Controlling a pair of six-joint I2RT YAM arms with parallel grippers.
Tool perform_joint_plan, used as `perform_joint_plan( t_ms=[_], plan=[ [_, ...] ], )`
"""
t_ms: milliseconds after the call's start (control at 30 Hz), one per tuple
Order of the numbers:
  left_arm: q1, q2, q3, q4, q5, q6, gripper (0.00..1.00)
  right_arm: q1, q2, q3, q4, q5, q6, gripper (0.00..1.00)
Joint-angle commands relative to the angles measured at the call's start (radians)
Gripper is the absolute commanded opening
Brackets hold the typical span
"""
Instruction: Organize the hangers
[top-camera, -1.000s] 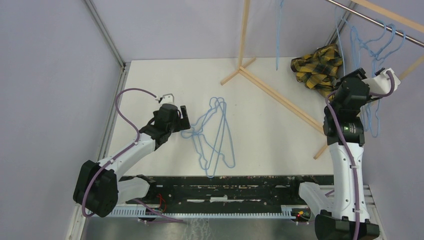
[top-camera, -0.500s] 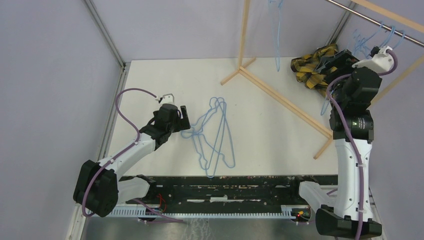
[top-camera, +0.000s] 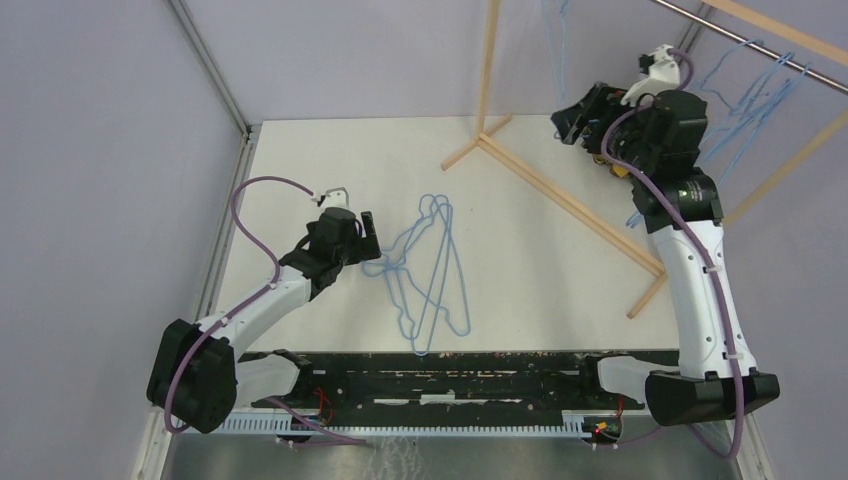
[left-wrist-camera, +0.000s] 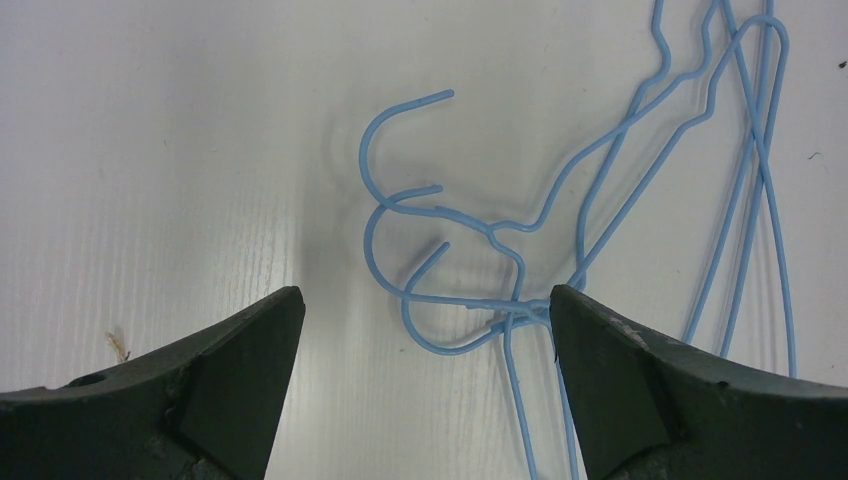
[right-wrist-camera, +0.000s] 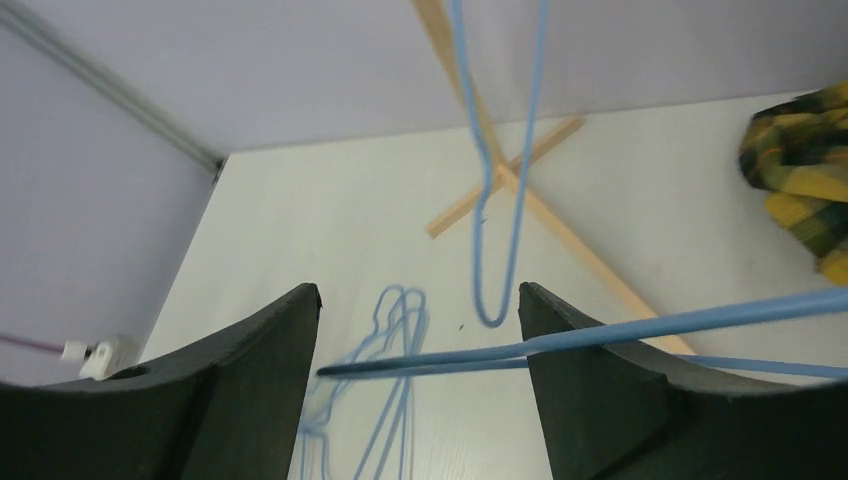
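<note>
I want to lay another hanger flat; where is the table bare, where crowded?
Bare: far-left corner of the white table, and the strip between the tangled light-blue wire hangers and the wooden rack base. Crowded: by the yellow-black plaid cloth.

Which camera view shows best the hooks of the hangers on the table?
The left wrist view: three hooks lie close up before the open left hand, each curve distinct. The top external view shows the whole pile, but its hooks are tiny. The right wrist view catches only part of that pile, far away.
</note>
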Motion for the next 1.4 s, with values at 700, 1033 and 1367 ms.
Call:
perform_joint_plan(
  t_ms=[700, 1033, 1367],
  plan=[
    [-0.006, 0.052, 0.014, 0.068, 0.044, -0.029, 1.0, 0.098, -0.286, -0.122, -0.207, 0.382, 0.038, 0.8],
    [-0.008, 0.049, 0.015, 0.066, 0.051, -0.029, 1.0, 0.098, -0.346, 0.001, -0.341, 0.493, -0.03, 0.78],
    [-0.008, 0.042, 0.019, 0.059, 0.041, -0.027, 1.0, 0.098, -0.287, 0.167, -0.403, 0.496, -0.139, 0.77]
  ],
)
